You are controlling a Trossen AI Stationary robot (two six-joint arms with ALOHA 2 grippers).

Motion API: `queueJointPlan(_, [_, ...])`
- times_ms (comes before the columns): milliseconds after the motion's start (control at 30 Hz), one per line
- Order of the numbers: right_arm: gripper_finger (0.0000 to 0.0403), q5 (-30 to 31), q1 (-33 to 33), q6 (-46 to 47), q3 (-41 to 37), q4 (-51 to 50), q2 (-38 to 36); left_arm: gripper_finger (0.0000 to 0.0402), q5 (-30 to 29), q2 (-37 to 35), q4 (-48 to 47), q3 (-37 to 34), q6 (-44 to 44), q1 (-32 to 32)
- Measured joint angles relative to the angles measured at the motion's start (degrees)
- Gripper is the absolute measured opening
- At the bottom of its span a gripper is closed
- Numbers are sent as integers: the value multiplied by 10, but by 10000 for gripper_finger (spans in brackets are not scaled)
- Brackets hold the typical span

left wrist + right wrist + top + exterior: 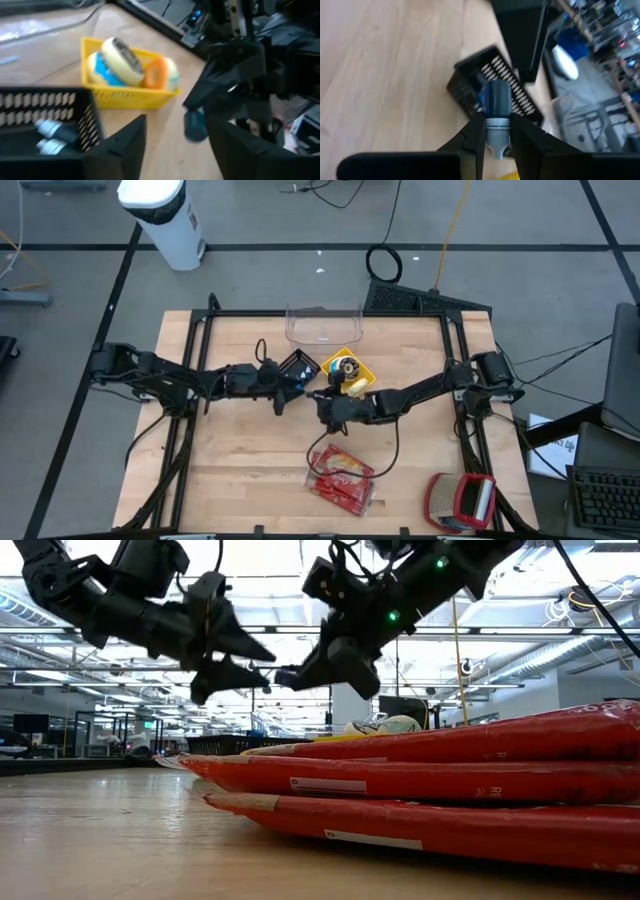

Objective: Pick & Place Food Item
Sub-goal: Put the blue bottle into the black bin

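My right gripper (497, 125) is shut on a small grey tube with a blue cap (495, 100), which is above the table near the black basket (490, 82). In the high view this gripper (322, 400) stands just in front of the yellow basket (347, 370) of round food items. My left gripper (176, 120) is open and faces the right one; the blue cap (195, 125) shows just beyond its fingers. It (290, 383) hangs beside the black basket (300, 367), in which two more grey tubes (47, 136) lie. My right gripper pinches the tube's grey body (496, 136) between its two fingers, just behind the blue cap. The tube sticks out forward along the fingers, cap end away from the wrist. It is lifted clear of the table.
A clear plastic tub (323, 325) stands at the table's far edge. Red food packets (342, 477) lie stacked near the front edge and fill the foreground in the low view (450, 780). A red and grey object (462, 502) sits at the front right corner.
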Motion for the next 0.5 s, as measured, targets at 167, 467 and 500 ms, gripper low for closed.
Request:
queueJointPlan(167, [59,0,-8,-24,0,35,0,263,0,0,-1,19,-1,-8])
queueJointPlan(467, [59,3,-18,-78,0,104,0,285,-1,0,-2,33,-12,-11])
queueJointPlan(500, [59,6,-19,-79,0,112,0,282,-5,0,-2,33,-12,-11])
